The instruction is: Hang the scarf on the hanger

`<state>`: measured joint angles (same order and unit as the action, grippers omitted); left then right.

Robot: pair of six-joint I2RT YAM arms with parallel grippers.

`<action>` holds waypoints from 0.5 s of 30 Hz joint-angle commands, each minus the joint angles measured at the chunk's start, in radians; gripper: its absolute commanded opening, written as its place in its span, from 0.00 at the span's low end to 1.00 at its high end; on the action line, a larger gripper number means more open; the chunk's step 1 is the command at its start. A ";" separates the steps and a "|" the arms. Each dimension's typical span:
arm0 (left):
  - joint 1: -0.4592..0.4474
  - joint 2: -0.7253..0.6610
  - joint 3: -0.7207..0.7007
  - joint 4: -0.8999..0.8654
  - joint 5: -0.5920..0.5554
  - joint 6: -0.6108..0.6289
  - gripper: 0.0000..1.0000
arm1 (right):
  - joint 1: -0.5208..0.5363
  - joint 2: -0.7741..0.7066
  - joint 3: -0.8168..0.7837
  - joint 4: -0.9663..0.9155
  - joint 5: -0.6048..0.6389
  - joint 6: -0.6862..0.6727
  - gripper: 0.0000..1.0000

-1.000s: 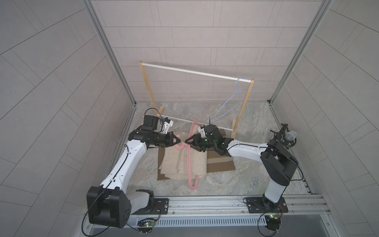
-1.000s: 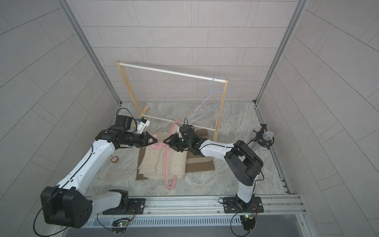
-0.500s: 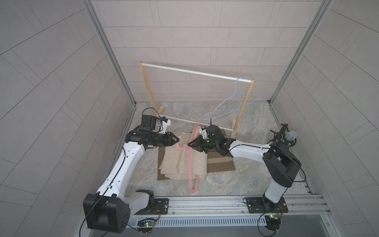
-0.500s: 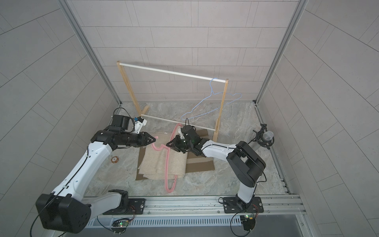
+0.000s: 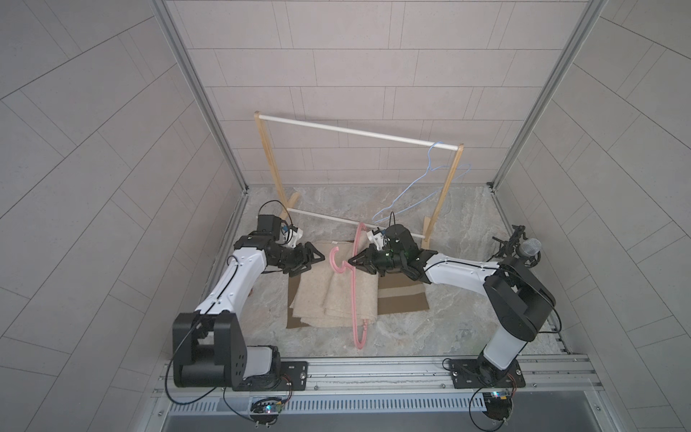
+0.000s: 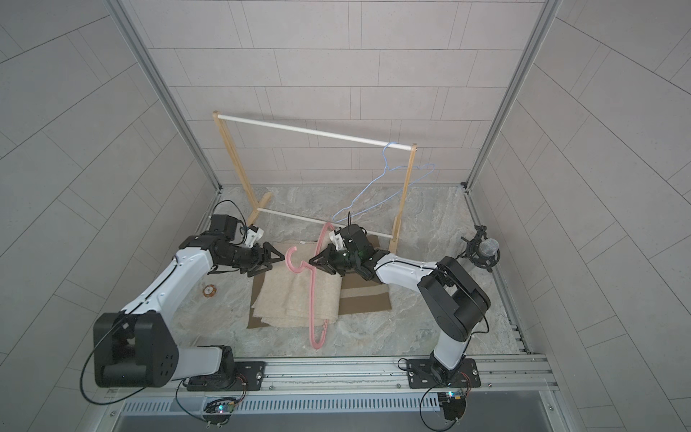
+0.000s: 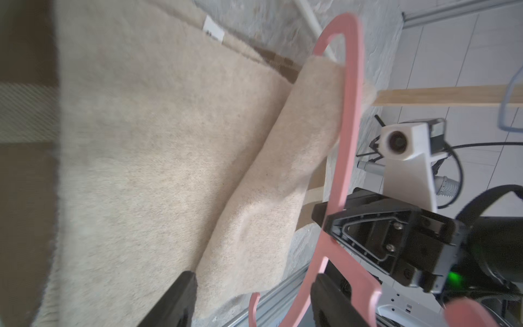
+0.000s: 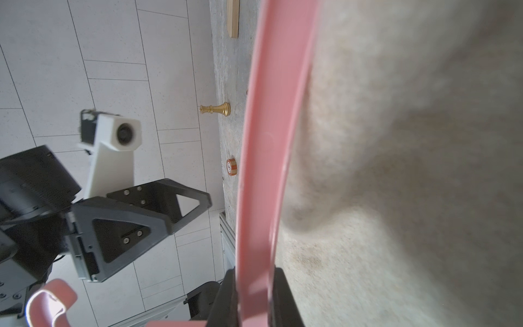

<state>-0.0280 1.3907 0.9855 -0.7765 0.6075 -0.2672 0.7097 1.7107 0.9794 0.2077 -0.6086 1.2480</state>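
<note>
Right gripper (image 5: 352, 262) clamped on pink hanger (image 5: 353, 299); left gripper (image 5: 317, 259) spread wide, holding nothing.
Right gripper pinches the hanger at its neck, just right of the hook; the right wrist view shows the pink bar squeezed between the 2 pads. Left gripper sits just left of the hook, apart from it in both top views. Hanger runs near-to-far across the scarf (image 5: 325, 295), beige with brown bands, folded on the marble table (image 5: 467, 209) at center. Far side: wooden rack (image 5: 359, 131), with a blue wire hanger (image 5: 418, 183) on its right end.
</note>
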 commanded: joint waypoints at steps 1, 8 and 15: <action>-0.071 0.057 -0.001 0.001 0.056 0.046 0.66 | -0.005 -0.026 -0.011 0.041 -0.024 -0.010 0.03; -0.158 0.179 0.033 0.020 0.009 0.028 0.67 | -0.007 -0.018 -0.018 0.074 -0.036 0.016 0.04; -0.213 0.256 0.061 0.019 -0.122 0.000 0.67 | -0.007 -0.025 -0.025 0.077 -0.036 0.017 0.04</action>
<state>-0.2184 1.6241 1.0172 -0.7601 0.5476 -0.2604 0.7048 1.7107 0.9611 0.2516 -0.6323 1.2640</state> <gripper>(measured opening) 0.669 0.146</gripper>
